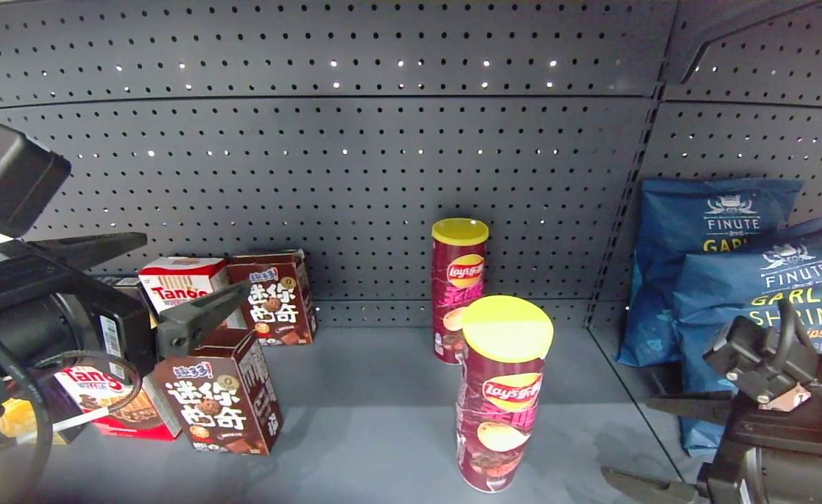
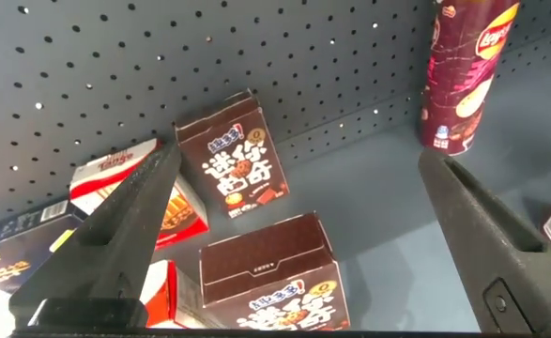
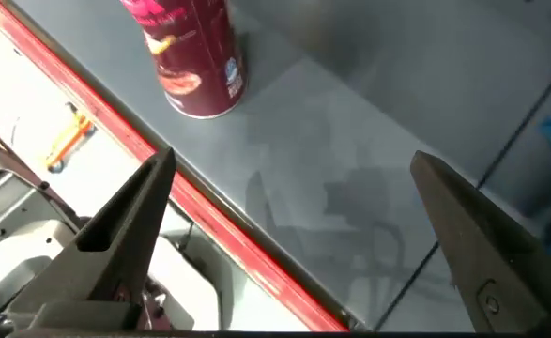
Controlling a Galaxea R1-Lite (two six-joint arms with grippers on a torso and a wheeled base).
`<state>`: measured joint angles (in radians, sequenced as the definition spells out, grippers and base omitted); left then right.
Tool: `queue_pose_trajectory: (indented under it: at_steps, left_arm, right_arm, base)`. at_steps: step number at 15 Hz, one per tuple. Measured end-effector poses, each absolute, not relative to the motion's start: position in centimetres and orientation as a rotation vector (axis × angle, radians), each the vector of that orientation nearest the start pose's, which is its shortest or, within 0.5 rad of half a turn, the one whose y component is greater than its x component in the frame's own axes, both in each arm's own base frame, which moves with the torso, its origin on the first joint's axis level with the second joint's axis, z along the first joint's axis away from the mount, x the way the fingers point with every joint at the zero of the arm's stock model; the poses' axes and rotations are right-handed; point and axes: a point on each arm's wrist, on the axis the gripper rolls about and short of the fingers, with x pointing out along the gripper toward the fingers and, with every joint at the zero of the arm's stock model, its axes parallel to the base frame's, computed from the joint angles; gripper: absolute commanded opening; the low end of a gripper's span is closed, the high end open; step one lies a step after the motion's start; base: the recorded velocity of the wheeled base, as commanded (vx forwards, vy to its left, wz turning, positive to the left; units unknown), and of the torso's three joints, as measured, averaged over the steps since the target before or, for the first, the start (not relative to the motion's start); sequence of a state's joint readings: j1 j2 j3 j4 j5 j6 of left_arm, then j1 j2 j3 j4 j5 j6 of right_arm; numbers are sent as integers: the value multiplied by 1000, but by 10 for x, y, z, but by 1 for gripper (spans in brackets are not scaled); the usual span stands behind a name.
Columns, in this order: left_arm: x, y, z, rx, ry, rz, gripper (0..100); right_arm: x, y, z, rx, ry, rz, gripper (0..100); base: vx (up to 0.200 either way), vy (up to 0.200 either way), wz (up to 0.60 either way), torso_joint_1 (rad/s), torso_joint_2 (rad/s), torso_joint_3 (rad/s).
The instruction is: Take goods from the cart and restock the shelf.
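Left gripper point(image 2: 298, 160) wide open, empty, above brown cardboard cookie box point(image 1: 218, 402) (right gripper point(image 3: 294, 160) likewise, grey metal shelf's point(image 1: 369, 392) front edge).

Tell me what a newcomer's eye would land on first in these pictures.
First, two maroon chip cans with yellow lids standing in the middle of the grey shelf, the front can near its edge and the rear can behind it. Next, the blue snack bags leaning at the right, and the open left gripper hovering over the brown cookie boxes at the left.
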<state>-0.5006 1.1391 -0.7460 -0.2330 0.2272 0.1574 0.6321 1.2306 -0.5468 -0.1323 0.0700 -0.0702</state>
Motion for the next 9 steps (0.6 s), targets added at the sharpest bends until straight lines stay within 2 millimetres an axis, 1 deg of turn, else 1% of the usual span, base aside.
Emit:
queue_pose_trajectory:
  at_steps: [9]
  left_arm:
    - [146,-76,256,226,136,-300,100]
  right_arm:
    - [162,131,172,-255,568,726,100]
  base:
    - [0,0,0,0,0,0]
